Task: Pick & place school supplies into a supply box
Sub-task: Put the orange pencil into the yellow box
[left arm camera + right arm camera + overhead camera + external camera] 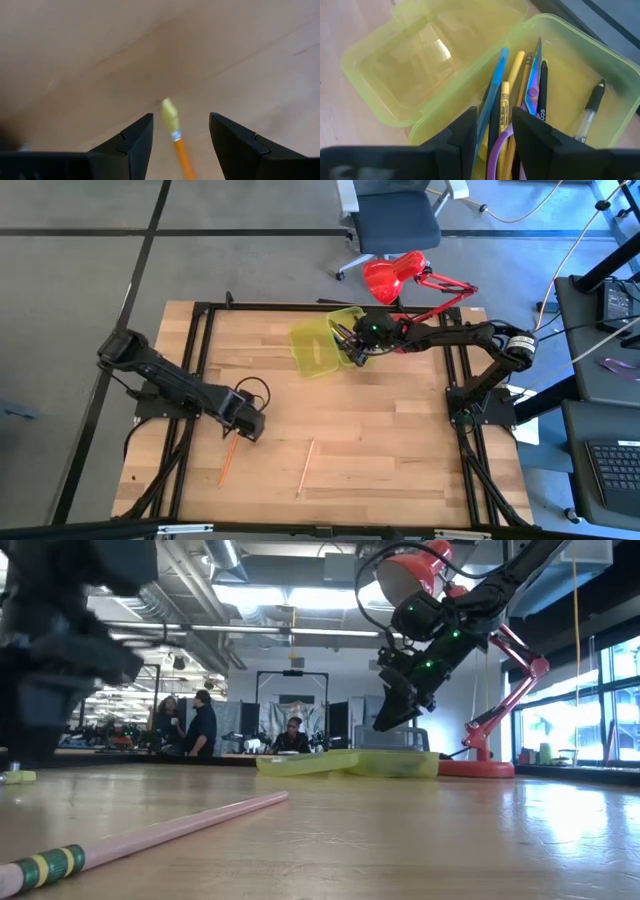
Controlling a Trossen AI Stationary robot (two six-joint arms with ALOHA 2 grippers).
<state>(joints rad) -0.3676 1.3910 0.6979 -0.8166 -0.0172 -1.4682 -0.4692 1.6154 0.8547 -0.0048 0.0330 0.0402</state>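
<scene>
The translucent yellow-green supply box [318,350] [350,762] lies open near the table's far edge. One half [420,65] is bare. The other holds a blue pen [495,80], yellow pencils [512,75], purple-handled scissors [535,70] and black pens [543,95]. My right gripper [494,112] [388,718] hangs open above the filled half and holds nothing. An orange pencil [229,460] with a yellow eraser cap [170,114] lies flat on the wood. My left gripper [180,117] [248,423] is open, its fingers on either side of the capped end, apart from it. A pale pink pencil [305,467] [170,830] lies nearer the near edge.
A red desk lamp [400,275] [490,690] stands just beyond the box at the far right. Black frame rails [195,360] run along the table's sides. An office chair [395,220] and people [190,725] are in the room behind. Bare wood spreads between the two arms.
</scene>
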